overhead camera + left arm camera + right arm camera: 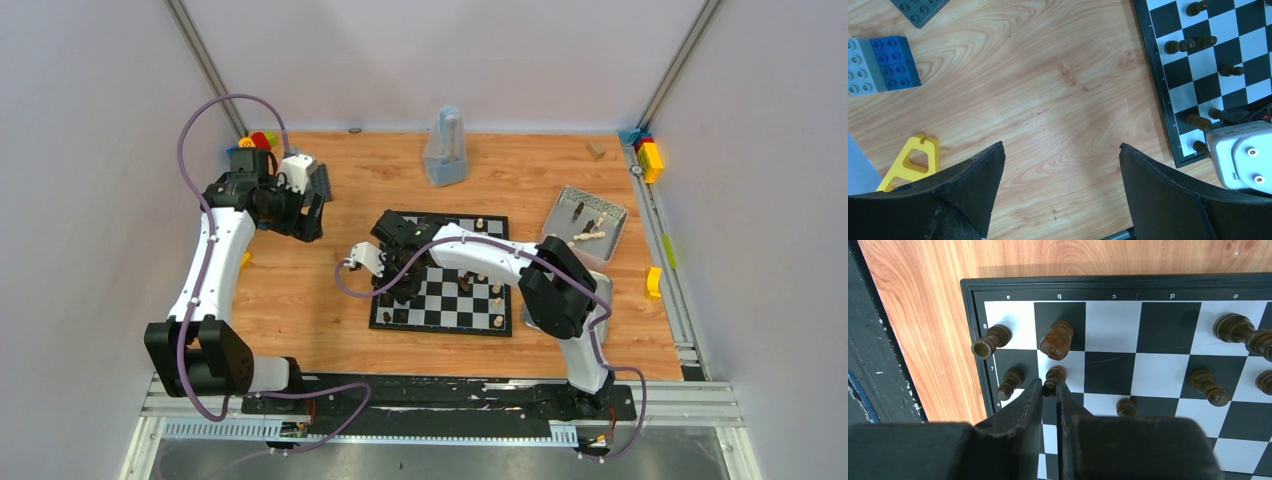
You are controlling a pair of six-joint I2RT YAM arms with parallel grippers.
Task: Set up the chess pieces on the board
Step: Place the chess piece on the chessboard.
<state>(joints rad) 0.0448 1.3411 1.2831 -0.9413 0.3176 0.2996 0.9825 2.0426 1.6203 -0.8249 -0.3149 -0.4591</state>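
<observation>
Across the middle of the wooden table lies the board, black and white checks inside a thin black border. Just off its 2 o'clock corner sits a silver metal tray with a few chess pieces lying in it.

The right arm reaches over the board toward its 8 o'clock corner. The left arm stands off at the board's 10 o'clock, above bare wood. The left gripper has its fingers spread wide, with nothing between them. The right gripper has its fingers nearly together, pinched on the head of a dark pawn on square b7.

Seen from the right wrist, a dark knight stands at the pawn's 12 o'clock on b8. A dark rook is at 10 o'clock on a8, and a second pawn is at 9 o'clock on a7. More dark pieces stand toward 3 o'clock.

In the top view, pale pieces line the board's 3 o'clock edge. At 9 o'clock of the left gripper, a yellow triangular toy lies flat on the wood, and a blue block sits at 10 o'clock.
</observation>
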